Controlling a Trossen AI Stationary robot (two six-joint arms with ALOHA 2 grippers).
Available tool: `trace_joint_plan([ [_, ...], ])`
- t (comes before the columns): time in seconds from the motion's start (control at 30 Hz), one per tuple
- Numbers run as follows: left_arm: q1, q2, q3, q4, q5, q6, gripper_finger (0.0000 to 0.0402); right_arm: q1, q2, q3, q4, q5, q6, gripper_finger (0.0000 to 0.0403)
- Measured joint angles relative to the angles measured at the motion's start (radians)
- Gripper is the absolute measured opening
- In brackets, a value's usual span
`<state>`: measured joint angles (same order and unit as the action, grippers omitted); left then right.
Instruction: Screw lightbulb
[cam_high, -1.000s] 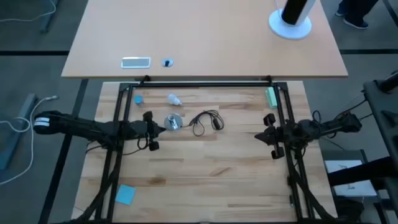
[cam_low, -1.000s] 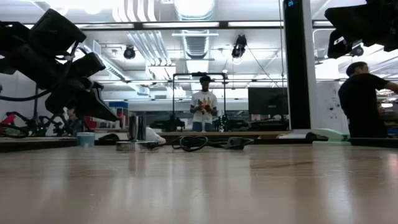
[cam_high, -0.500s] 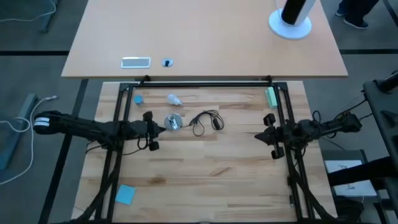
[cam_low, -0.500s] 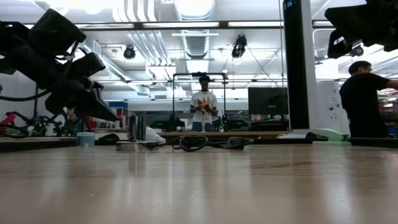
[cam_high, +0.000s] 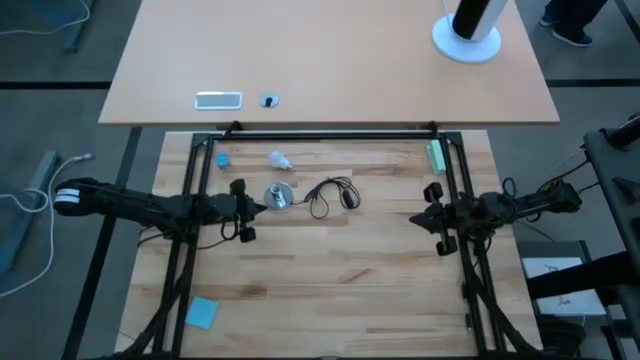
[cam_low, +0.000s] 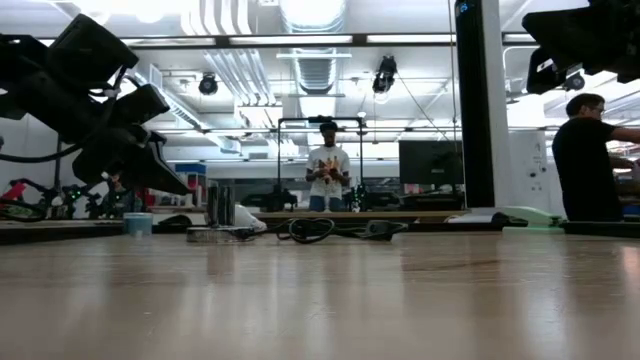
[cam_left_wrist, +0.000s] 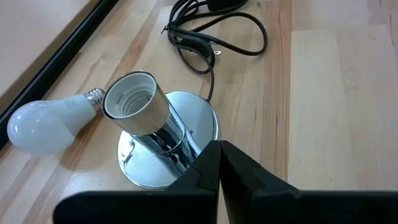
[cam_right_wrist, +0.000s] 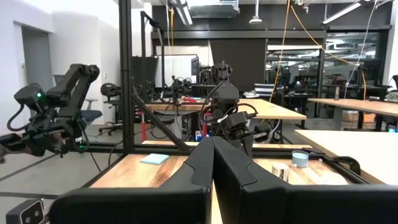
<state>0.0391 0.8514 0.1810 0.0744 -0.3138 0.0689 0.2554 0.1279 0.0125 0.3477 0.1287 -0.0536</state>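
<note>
Your left hand hovers low over the bench, slanting down toward the middle, fingers pressed together on nothing, tips just beside the silver socket base. The socket's white mouth tilts up. The lightbulb lies on its side just behind the socket, near the bench's far rail, its screw base pointing at the socket. The black cord coils beside the socket. Your right hand waits well apart on the right side, fingers closed and empty. A small blue cap sits near the far left corner.
</note>
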Motion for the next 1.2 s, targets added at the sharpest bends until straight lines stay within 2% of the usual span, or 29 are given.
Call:
trace_joint_plan([
  [0.17, 0.000, 0.000, 0.000, 0.011, -0.019, 0.017, 0.0000, 0.000, 0.000, 0.000, 0.001, 0.000, 0.000, 0.0000],
  [0.3, -0.001, 0.000, 0.000, 0.110, -0.065, -0.018, 0.0000, 0.000, 0.000, 0.000, 0.002, 0.000, 0.000, 0.0000],
  [0.47, 0.000, 0.000, 0.000, 0.421, -0.052, -0.210, 0.0000, 0.000, 0.000, 0.000, 0.038, 0.001, -0.045, 0.0000],
  [0.53, 0.000, 0.000, 0.000, 0.534, -0.050, -0.232, 0.0000, 0.000, 0.000, 0.000, 0.058, 0.013, -0.058, 0.0000],
  [0.6, 0.000, 0.000, 0.000, 0.644, -0.050, -0.229, 0.0000, 0.000, 0.000, 0.000, 0.096, 0.105, -0.042, 0.0000],
  [0.7, 0.000, 0.000, 0.000, 0.810, -0.050, -0.228, 0.0000, -0.001, 0.000, 0.000, 0.114, 0.378, 0.023, 0.0000],
  [0.77, 0.000, 0.000, 0.000, 0.896, -0.050, -0.228, 0.0000, -0.001, 0.000, 0.006, 0.098, 0.508, 0.062, 0.0000],
  [0.9, 0.000, 0.000, 0.000, 1.011, -0.050, -0.228, 0.0000, -0.001, 0.001, 0.018, 0.049, 0.521, 0.100, 0.0000],
  [1.13, 0.000, 0.021, 0.000, 1.021, -0.053, -0.176, 0.0000, 0.000, 0.054, 0.048, 0.051, 0.526, 0.173, 0.0000],
  [1.2, 0.005, 0.030, 0.000, 1.028, -0.084, -0.127, 0.0000, 0.000, 0.090, 0.063, 0.048, 0.526, 0.189, 0.0000],
])
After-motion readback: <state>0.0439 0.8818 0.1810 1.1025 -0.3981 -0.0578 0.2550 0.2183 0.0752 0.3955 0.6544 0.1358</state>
